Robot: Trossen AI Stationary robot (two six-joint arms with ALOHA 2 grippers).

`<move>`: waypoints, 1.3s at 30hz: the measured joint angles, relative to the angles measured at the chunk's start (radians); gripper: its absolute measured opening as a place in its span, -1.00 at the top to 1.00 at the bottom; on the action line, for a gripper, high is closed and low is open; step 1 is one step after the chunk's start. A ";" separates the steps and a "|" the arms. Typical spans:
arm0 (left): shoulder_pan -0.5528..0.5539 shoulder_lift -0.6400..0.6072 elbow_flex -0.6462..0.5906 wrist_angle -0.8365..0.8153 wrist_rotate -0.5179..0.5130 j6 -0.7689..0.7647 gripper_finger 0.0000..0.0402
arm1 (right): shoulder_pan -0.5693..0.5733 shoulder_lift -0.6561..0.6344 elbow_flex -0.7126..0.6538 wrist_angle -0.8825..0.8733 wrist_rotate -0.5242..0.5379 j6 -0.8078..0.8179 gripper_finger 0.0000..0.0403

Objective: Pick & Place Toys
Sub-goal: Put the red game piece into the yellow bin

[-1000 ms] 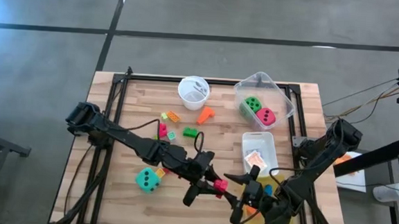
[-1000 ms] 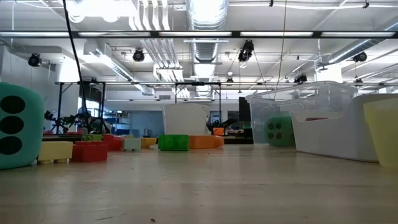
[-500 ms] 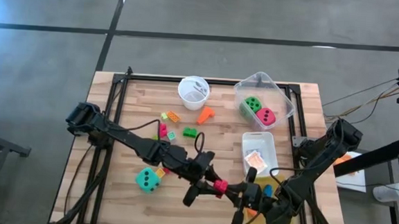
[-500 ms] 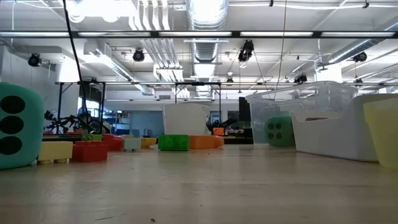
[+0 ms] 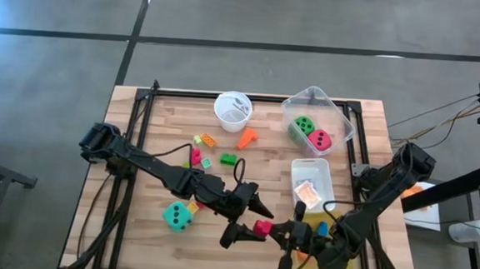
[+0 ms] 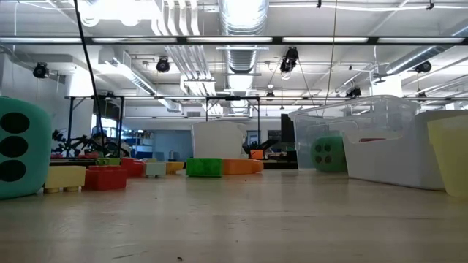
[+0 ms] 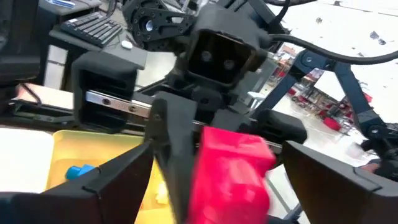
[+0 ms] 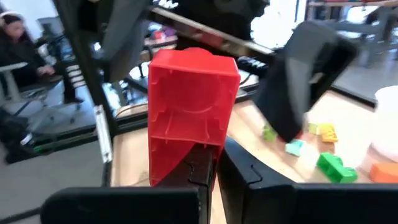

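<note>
The left gripper (image 7: 211,186) has its two dark fingers spread wide, clear of the red block (image 7: 231,175) between them. The right gripper (image 7: 186,180) faces it, a dark finger against the block's side. Behind sit a yellow bin (image 7: 81,155) holding a small blue piece (image 7: 79,171) and a keyboard (image 7: 93,26).

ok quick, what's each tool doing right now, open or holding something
Left tool: open, fingers spread either side of the red block, not gripping it.
Right tool: closed on the red block, holding it above the table.
</note>
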 joint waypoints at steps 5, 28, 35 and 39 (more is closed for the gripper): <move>-0.001 -0.030 0.001 -0.146 -0.064 -0.004 -0.82 | 0.005 -0.004 0.000 -0.051 -0.088 0.015 0.96; -0.025 -0.103 -0.001 -0.994 -0.169 -0.344 -0.83 | 0.032 -0.100 0.000 -0.938 -0.673 0.703 0.96; -0.025 -0.102 -0.001 -1.080 -0.194 -0.364 -0.83 | 0.083 -0.116 0.000 -1.086 -0.884 0.833 0.96; -0.025 -0.102 -0.001 -1.081 -0.194 -0.363 -0.83 | 0.118 -0.119 0.000 -1.084 -0.989 0.868 0.96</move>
